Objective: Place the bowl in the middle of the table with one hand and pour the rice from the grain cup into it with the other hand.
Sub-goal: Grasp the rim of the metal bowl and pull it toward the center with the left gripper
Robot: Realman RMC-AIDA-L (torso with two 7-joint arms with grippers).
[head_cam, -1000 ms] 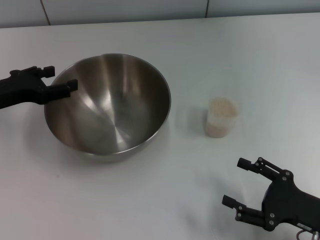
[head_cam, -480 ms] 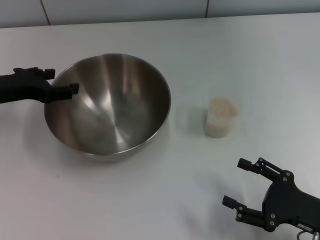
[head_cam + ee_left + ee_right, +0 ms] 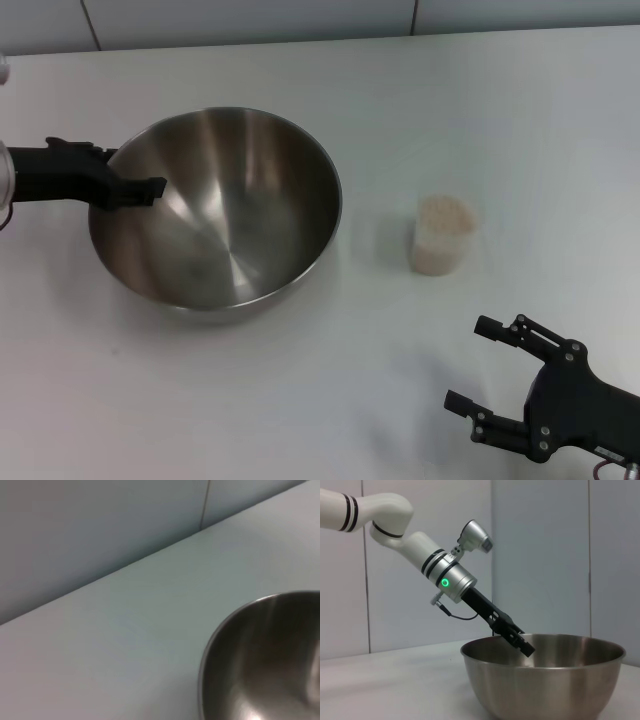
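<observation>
One bowl [image 3: 215, 208], one grain cup [image 3: 441, 235] of rice [image 3: 445, 212], two pincers, one table [image 3: 500, 110]

No text, label, brand, number or sign can be read in any view; the bowl [image 3: 215, 205], the grain cup [image 3: 441, 235] and the worktop [image 3: 300, 380] all carry no legible marking.
</observation>
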